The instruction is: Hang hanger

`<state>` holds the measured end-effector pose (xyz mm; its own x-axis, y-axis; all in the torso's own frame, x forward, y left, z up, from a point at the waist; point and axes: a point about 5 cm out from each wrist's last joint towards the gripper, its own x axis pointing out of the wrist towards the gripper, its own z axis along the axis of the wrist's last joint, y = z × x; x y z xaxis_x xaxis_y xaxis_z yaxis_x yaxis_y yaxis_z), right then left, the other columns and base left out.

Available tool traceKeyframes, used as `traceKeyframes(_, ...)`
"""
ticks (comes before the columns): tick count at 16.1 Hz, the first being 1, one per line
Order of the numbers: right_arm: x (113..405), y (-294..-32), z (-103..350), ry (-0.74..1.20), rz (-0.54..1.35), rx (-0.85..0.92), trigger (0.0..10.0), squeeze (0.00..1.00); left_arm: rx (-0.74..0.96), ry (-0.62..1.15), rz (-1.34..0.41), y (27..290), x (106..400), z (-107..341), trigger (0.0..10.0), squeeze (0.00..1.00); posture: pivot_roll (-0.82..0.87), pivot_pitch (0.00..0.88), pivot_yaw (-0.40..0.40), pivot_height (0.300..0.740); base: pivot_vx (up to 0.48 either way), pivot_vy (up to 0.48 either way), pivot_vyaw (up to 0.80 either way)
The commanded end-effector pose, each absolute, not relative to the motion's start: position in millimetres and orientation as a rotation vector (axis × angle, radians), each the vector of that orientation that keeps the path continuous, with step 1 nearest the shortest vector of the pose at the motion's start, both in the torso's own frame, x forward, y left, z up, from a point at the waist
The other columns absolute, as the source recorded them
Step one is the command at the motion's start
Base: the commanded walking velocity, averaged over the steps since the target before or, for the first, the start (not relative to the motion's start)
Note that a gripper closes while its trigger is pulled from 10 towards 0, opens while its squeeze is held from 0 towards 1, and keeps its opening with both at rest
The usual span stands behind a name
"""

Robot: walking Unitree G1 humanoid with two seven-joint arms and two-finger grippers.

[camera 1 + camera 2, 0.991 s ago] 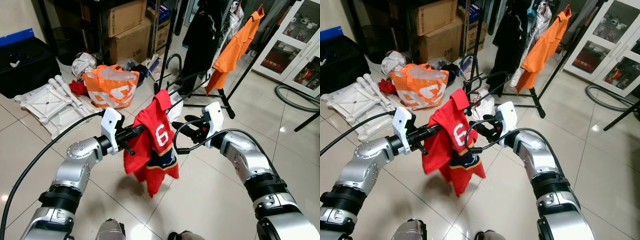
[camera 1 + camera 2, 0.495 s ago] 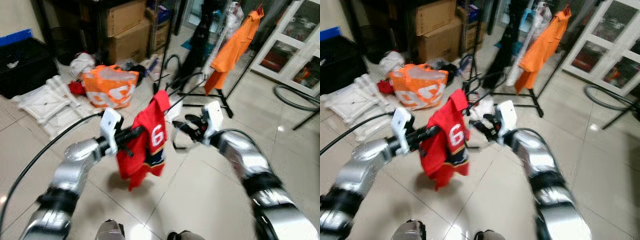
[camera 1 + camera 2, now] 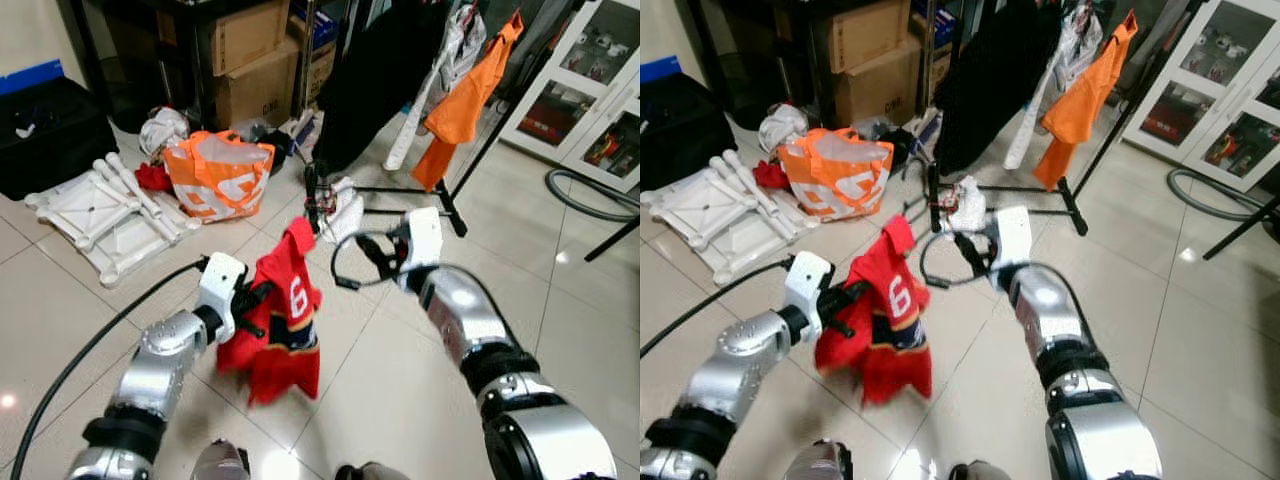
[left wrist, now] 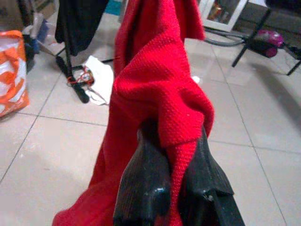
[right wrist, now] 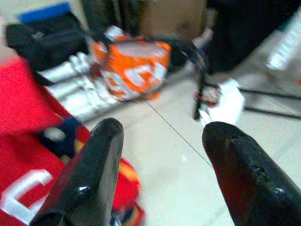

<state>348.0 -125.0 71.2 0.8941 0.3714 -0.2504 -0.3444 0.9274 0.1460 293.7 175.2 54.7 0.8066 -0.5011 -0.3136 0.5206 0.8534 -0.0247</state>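
Two grippers noted | left gripper (image 4: 174, 207) pinches red jersey (image 3: 285, 320), lower centre | right gripper (image 5: 164, 174) spread, empty, just right of it | garment rack (image 3: 400, 190) upper centre, beyond both; left arm carries the load.

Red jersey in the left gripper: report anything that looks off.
The red numbered jersey hangs bunched and crooked, a fold pinched between the left gripper's black fingers; I can make out no hanger in it. The right gripper is open, holding nothing.
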Motion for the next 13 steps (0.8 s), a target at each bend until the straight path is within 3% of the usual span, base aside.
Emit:
traceKeyframes(1,346.1,-133.8,66.0,0.285,0.32,0.078,10.0,0.0,0.095,0.273,-0.518,179.5,296.4,60.7,10.0,0.0,0.09,0.06,-0.118,0.74,0.0,0.0,0.0)
traceKeyframes(3,343.8,-135.5,60.9,0.308,0.309,0.062,10.0,0.0,0.123,0.28,-0.457,194.1,297.5,61.0,10.0,0.0,0.1,0.061,-0.118,0.74,0.0,0.0,0.0)
traceKeyframes(8,345.6,-132.1,60.6,0.31,0.306,0.052,10.0,0.0,0.056,0.241,-0.294,200.6,303.2,62.1,10.0,0.0,0.1,0.063,-0.118,0.74,0.0,0.0,-0.72)
traceKeyframes(10,345.4,-132.1,60.8,0.299,0.306,0.028,10.0,0.0,0.109,0.237,-0.247,204.6,304.2,61.2,10.0,0.0,0.1,0.063,-0.118,0.74,0.0,0.0,-0.6)
traceKeyframes(13,345.1,-130.5,60.2,0.298,0.312,0.021,10.0,0.0,0.134,0.223,-0.251,203.5,304.5,62.3,10.0,0.0,0.11,0.066,-0.125,0.74,0.0,0.09,0.0)
